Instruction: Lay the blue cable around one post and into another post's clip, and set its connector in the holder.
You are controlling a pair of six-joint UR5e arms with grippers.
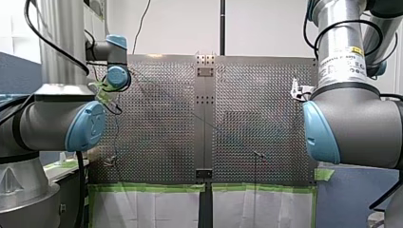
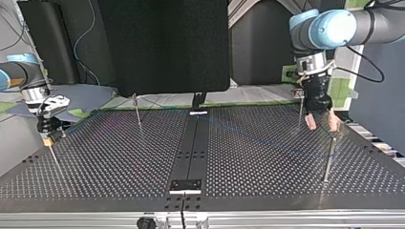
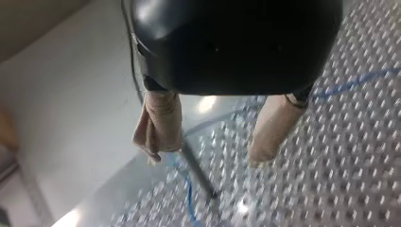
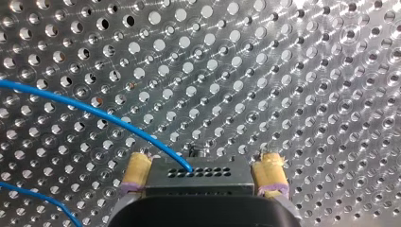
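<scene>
Pinched between my right jaws' yellow pads [image 4: 137,171], the connector [image 4: 198,174] trails the blue cable [image 4: 94,113] toward my left jaws, spread with a post [image 3: 198,176] just beside one pad [image 3: 161,123]; I judge routing in hand, and next calls for drawing cable snug round that post.

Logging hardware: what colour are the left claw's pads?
Beige pads, best seen in the left wrist view.

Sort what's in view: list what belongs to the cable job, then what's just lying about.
Belongs to the job:
- blue cable
- connector, between the fingers of my right gripper
- upright posts
- my left gripper, fingers open, beside a post

Just there:
- green tape along the table edge
- black panel behind the table
</scene>
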